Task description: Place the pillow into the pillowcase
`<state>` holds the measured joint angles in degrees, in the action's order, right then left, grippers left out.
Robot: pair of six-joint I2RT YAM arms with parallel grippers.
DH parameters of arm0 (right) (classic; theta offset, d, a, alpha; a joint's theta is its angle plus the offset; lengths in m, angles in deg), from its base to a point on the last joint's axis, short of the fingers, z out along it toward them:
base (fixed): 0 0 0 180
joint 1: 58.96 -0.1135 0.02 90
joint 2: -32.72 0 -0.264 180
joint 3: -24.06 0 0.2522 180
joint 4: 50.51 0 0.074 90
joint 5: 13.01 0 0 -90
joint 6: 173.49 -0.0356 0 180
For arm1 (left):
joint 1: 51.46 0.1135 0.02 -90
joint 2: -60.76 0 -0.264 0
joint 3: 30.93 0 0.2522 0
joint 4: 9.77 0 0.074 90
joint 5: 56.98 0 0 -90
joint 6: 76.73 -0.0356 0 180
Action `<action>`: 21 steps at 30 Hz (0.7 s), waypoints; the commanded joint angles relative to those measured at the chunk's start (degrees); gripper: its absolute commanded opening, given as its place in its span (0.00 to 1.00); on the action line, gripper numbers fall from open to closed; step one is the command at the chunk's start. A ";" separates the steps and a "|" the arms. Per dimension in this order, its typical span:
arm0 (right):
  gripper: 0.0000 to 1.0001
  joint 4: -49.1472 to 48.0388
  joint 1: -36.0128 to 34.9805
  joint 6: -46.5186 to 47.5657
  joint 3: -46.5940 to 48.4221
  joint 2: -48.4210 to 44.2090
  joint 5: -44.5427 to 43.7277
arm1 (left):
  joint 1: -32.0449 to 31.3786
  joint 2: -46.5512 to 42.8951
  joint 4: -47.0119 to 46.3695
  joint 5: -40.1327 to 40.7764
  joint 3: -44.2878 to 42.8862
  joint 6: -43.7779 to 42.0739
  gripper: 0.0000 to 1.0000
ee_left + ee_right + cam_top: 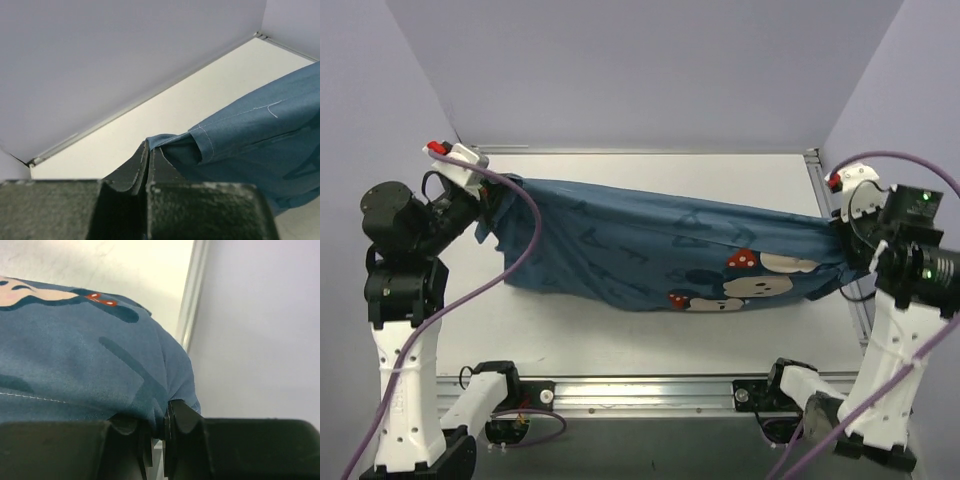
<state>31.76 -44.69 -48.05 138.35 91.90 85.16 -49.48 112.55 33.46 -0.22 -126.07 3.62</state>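
The pillowcase [650, 250] is held stretched across the table [620, 335] between the two arms, with its middle sagging. A hemmed corner is clamped in the left gripper [148, 152], and the opposite end is pinched tight in the right gripper [166, 415]. What the pillowcase contains cannot be told.

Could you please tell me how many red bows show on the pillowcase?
2 overhead: one red spotted bow right of centre on the blue printed cloth pillowcase, another near its lower edge; folds may hide more.
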 commanded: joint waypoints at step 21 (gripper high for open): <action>1.00 -20.01 1.03 -11.53 16.67 45.87 -5.65 | 3.73 58.46 7.97 18.73 -39.60 2.36 0.97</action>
<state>14.40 -44.52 -58.11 161.17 151.31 76.17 -46.66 180.57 36.59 16.68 -168.74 5.85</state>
